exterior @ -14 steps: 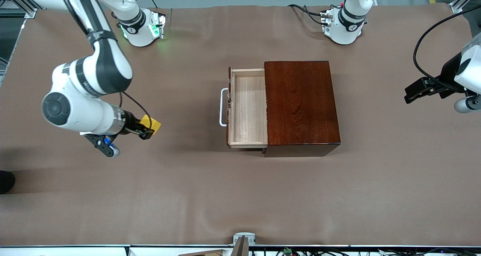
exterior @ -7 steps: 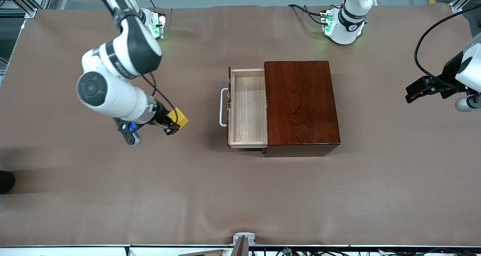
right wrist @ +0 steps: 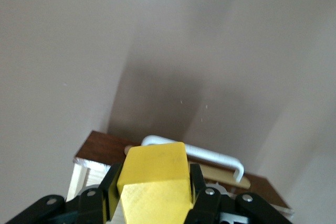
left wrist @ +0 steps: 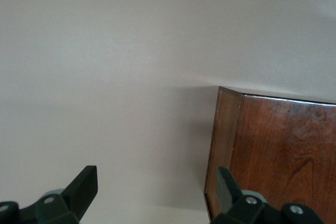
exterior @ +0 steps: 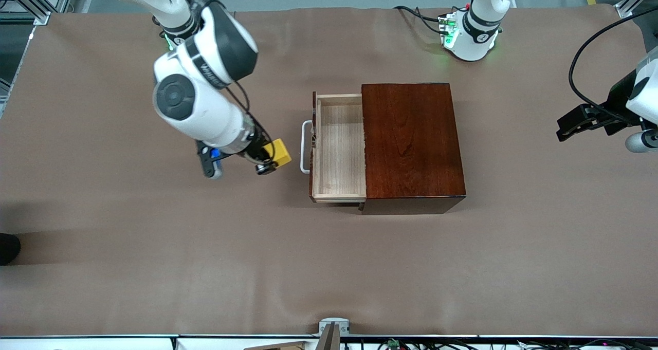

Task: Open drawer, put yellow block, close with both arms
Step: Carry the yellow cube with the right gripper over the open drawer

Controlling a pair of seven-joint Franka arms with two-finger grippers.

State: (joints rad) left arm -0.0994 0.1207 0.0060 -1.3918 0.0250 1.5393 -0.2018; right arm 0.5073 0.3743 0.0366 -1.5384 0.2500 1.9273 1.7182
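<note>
The drawer stands pulled out of the mahogany box, its pale wooden tray empty and its white handle facing the right arm's end of the table. My right gripper is shut on the yellow block and hangs over the table just beside the handle. In the right wrist view the yellow block fills the space between the black fingers, with the handle just past it. My left gripper waits open in the air at the left arm's end of the table.
Brown cloth covers the whole table. The left wrist view shows a corner of the box past the open left gripper. Both arm bases stand along the table edge farthest from the front camera.
The right arm has carried the yellow block from the right arm's end of the table toward the drawer's handle. The left arm has barely moved.
</note>
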